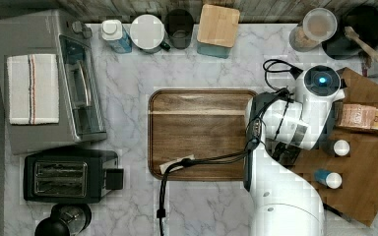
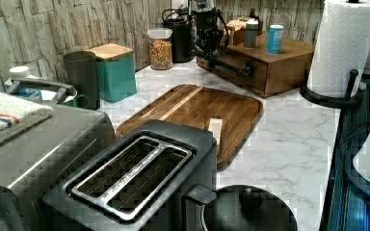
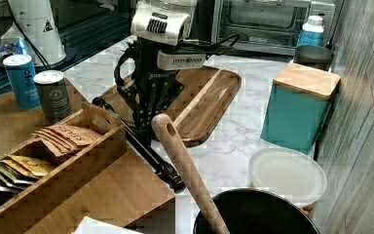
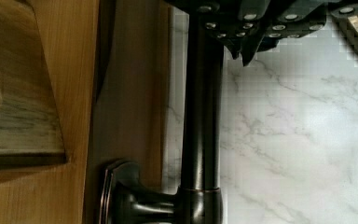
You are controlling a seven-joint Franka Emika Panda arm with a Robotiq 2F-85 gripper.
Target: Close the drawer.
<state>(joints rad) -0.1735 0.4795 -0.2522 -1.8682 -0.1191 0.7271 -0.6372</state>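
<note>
The drawer front (image 2: 231,60) sits in the side of a wooden cabinet (image 2: 289,53) at the top view's right, under the arm. In the wrist view the drawer front (image 4: 130,93) lies close to the cabinet edge (image 4: 65,70), with only a narrow dark gap between them. A dark metal bar handle (image 4: 203,116) runs along the front, also seen as the handle (image 3: 151,151) in the right view. My gripper (image 4: 243,56) is right beside the bar on the countertop side, its fingertips together with nothing between them. It hangs low over the handle (image 2: 236,72) as the gripper (image 2: 211,50) in the left view.
A dark wooden tray (image 1: 199,132) lies in the middle of the marble counter. On the cabinet top (image 1: 369,172) stand two small bottles (image 1: 333,179) and a box of tea bags (image 3: 53,151). A toaster (image 1: 69,174), a toaster oven (image 1: 49,78) and a paper towel roll (image 2: 344,48) ring the area.
</note>
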